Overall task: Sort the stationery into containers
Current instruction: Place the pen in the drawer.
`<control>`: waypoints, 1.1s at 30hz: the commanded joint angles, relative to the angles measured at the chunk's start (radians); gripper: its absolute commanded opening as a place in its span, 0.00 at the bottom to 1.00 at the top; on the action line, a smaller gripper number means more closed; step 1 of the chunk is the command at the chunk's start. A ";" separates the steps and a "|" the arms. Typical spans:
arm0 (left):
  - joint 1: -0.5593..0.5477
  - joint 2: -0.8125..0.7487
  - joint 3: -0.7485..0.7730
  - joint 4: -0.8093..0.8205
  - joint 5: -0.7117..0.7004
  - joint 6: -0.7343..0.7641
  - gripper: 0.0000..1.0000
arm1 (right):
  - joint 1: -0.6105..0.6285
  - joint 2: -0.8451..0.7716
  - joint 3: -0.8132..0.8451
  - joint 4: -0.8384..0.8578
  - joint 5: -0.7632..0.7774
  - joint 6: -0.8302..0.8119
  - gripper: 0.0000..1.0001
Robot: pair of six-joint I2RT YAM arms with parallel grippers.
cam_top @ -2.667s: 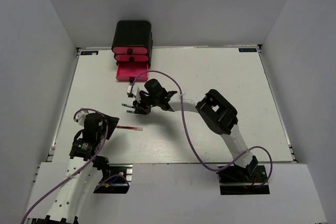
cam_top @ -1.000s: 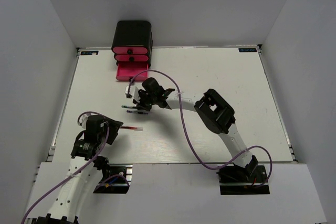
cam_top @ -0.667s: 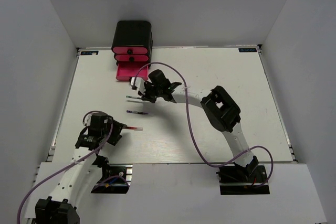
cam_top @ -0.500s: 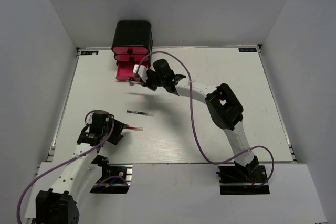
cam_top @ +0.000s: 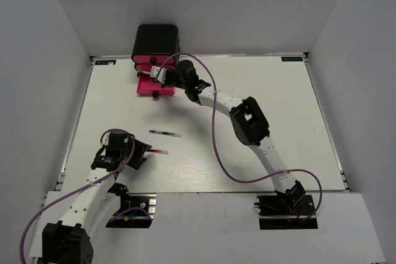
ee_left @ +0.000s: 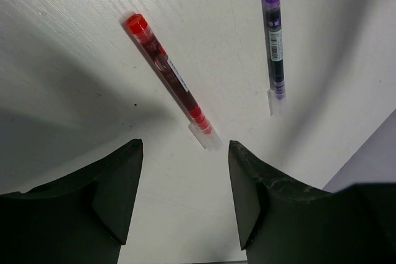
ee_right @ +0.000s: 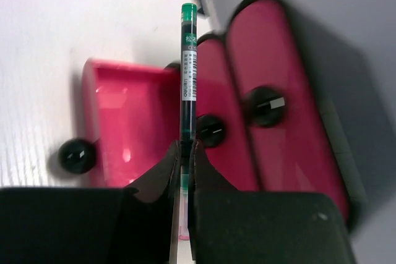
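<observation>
A black cabinet (cam_top: pixel 156 36) with pink-red drawers stands at the table's far edge; its bottom drawer (cam_top: pixel 153 86) is pulled open. My right gripper (cam_top: pixel 166 76) is over that open drawer, shut on a dark pen with a green cap (ee_right: pixel 188 72). In the right wrist view the pen points up the picture, alongside the fronts of the two shut drawers (ee_right: pixel 272 103). A red pen (cam_top: pixel 158 151) (ee_left: pixel 168 78) lies just ahead of my left gripper (cam_top: pixel 137 154), which is open and empty. A dark purple pen (cam_top: pixel 164 133) (ee_left: pixel 274 47) lies beyond it.
The table's left edge (cam_top: pixel 74 134) runs close to my left arm. The right arm reaches diagonally across the table's middle, its purple cable (cam_top: pixel 216 146) looping above the surface. White walls enclose the table on three sides.
My right gripper has lifted one dark pen off the table and carried it straight back to above the open bottom drawer. The left gripper has shifted slightly toward the red pen.
</observation>
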 commanded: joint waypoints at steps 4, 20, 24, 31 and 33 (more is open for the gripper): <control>0.006 0.014 -0.009 0.002 0.008 -0.004 0.67 | -0.005 0.066 0.048 0.075 -0.038 -0.078 0.00; 0.006 0.092 0.020 -0.007 0.008 -0.024 0.69 | -0.025 0.048 -0.038 0.064 -0.090 -0.121 0.46; -0.003 0.145 0.057 -0.017 0.008 -0.024 0.69 | -0.031 -0.046 -0.133 0.150 -0.101 -0.079 0.40; -0.003 0.273 0.131 -0.056 -0.037 -0.059 0.69 | -0.064 -0.375 -0.556 0.288 -0.107 0.120 0.36; -0.003 0.345 0.175 -0.078 -0.047 -0.068 0.69 | -0.074 -0.507 -0.750 0.334 -0.129 0.145 0.36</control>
